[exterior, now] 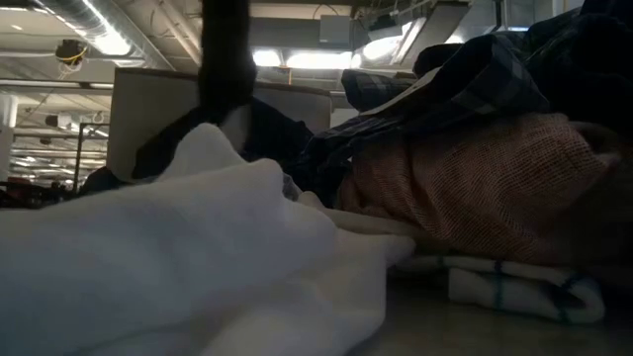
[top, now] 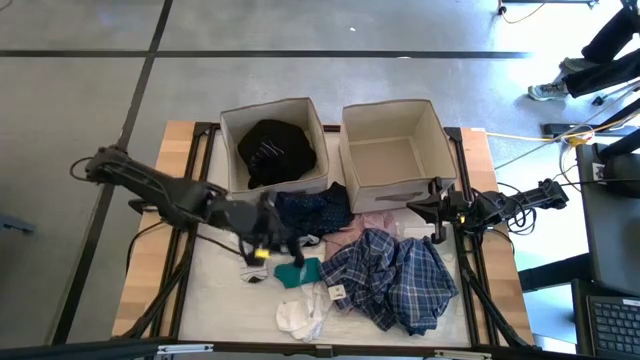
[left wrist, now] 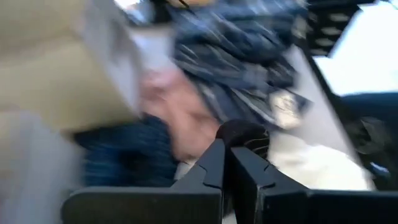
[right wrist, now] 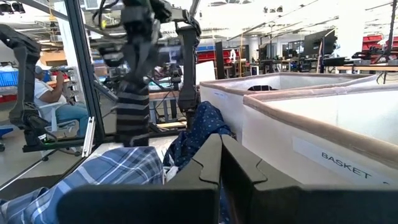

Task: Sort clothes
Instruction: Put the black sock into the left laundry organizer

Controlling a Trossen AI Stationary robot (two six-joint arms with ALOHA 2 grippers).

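My left gripper is shut on a dark striped sock above the pile of clothes in the middle of the table. The sock shows as a dark upright strip in the low view. On the table lie a navy piece, a pink piece, a blue-plaid shirt, a teal item and a white piece. A black garment lies in the left beige box. My right gripper is shut and empty beside the right box. My left gripper pinches the sock's upper end between its two fingers, from above. The sock hangs straight down below the fingers. Its lower end is hidden behind the white piece, so I cannot tell whether it is clear of the pile.
The two beige boxes stand side by side at the table's far edge; the right one holds nothing that shows. A person sits beyond the table in the right wrist view. Another person's legs show on the floor at far right.
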